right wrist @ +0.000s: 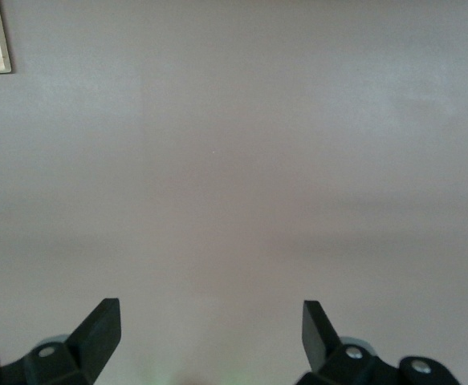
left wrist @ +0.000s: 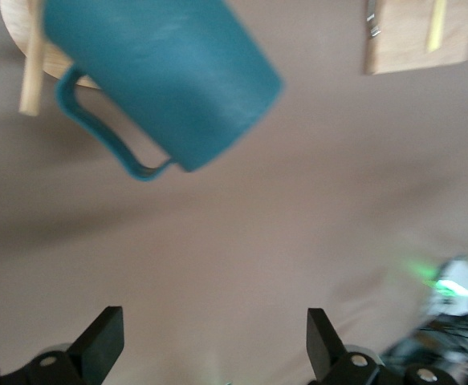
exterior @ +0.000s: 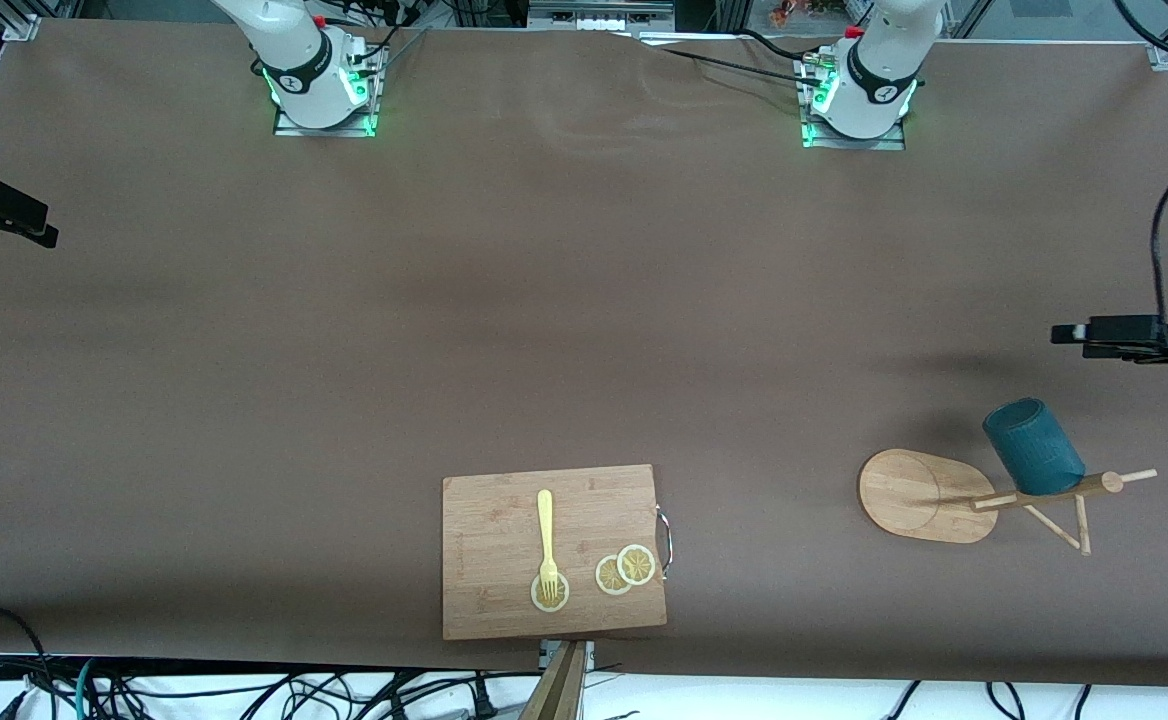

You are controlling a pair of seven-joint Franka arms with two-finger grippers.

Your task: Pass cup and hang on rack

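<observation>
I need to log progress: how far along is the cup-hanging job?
Nearly done, it seems: the cup hangs on a peg of the rack, free of both grippers. The left gripper is open, empty, just off the cup. The right gripper waits open over bare table. Only pulling clear looks left.

a brown surface (exterior: 584, 300) carries a rectangular wooden board (exterior: 504, 600) close to its front-camera edge, about midway between the two ends. the board has a small metal handle (exterior: 664, 543) on the side toward the left arm's end. a pale yellow fork (exterior: 546, 540) lies on the board, tines resting on a lemon slice (exterior: 550, 593). two more overlapping slices (exterior: 626, 569) sit just beside it, nearer the handle.
</observation>
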